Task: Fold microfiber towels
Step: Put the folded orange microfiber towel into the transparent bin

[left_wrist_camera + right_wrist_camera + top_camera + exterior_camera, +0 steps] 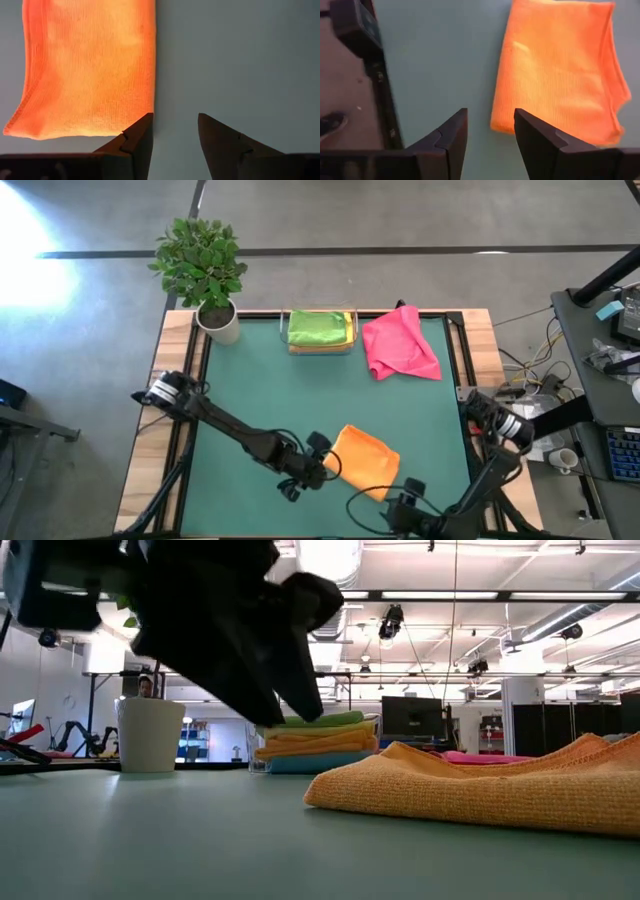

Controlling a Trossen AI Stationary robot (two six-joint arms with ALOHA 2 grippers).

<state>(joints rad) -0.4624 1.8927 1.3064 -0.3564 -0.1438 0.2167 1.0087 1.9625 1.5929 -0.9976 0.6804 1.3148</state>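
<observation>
A folded orange towel (366,462) lies flat on the green mat (260,390) near the table's front edge; it also shows close up in the low view (480,790). My left gripper (322,468) stands open just left of it, with bare mat between its fingers (175,131) and the towel's edge (152,75) right beside one fingertip. My right gripper (402,498) stands open at the towel's near right corner, which shows between its fingertips (490,126). Whether either fingertip touches the cloth, I cannot tell. A pink towel (400,346) lies crumpled at the far right.
A clear tray (320,348) at the far middle holds a stack of folded towels, green (318,326) on top. A potted plant (214,308) stands at the far left corner. The mat's middle and left show bare green. Wooden borders frame the mat.
</observation>
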